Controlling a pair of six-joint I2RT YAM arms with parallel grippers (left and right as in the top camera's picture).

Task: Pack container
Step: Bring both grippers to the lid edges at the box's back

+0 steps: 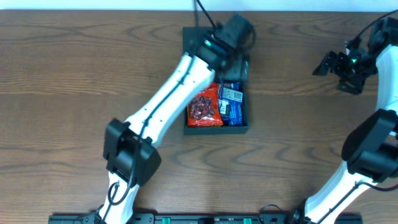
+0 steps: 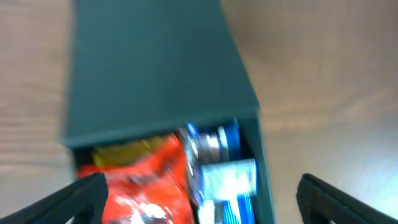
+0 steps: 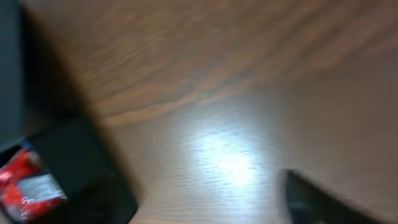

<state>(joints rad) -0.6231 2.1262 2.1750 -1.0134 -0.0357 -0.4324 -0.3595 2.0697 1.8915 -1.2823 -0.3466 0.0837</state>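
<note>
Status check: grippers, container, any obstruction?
Left gripper open above container, empty. Right gripper off to the side, jaws unclear. Red packet and blue packet inside, lid not shut. Nothing seen blocking.

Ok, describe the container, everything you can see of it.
The container is a dark teal-black, matte rectangular box, cardboard by its look, flat on the wooden table. Its flap lid is open, folded back beyond the far edge; the inside shows a red packet and blue packets. The open left tool hovers above; no contact shows.
</note>
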